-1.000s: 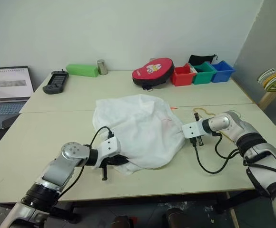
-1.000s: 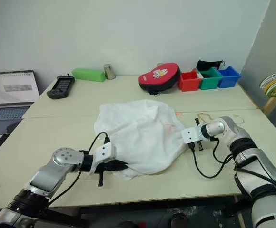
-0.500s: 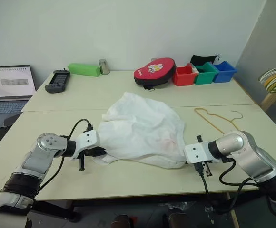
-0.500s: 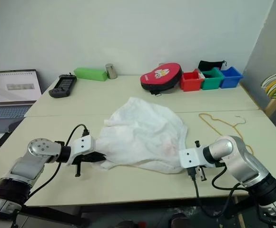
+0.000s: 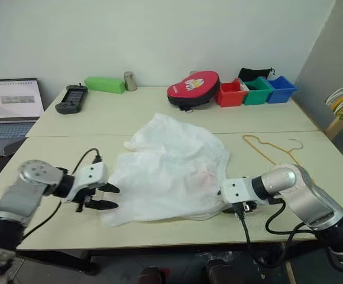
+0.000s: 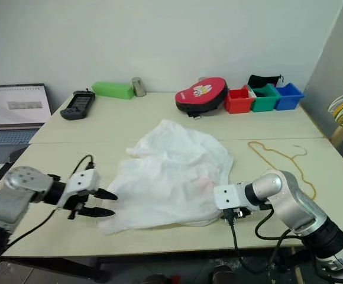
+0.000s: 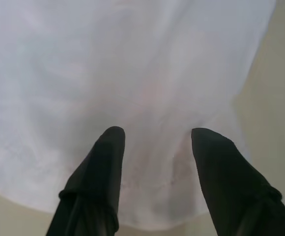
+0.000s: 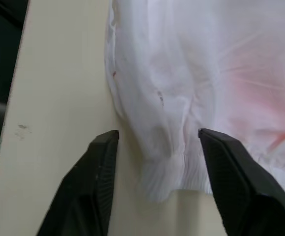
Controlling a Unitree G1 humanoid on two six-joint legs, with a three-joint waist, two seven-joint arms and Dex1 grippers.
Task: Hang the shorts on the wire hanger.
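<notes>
Shorts lying loose on the table, both hands released.

The table (image 5: 159, 228) is carrying the white shorts (image 5: 171, 168), which are sprawling crumpled between the two hands. The wire hanger (image 5: 270, 149) is lying flat beyond the right hand (image 8: 155, 142), whose fingers are straddling the hem ungripped. The left hand (image 5: 107, 197) is gaping beside the opposite edge.

1. You've got even, soft room light; no glare on the table (image 5: 159, 106).
2. Shadows are faint, just a thin one under the shorts (image 5: 171, 171).
3. Left arm is motion-blurred in your head views (fingers stay readable).
4. Wrist views: fabric soft, slightly out of focus.
</notes>
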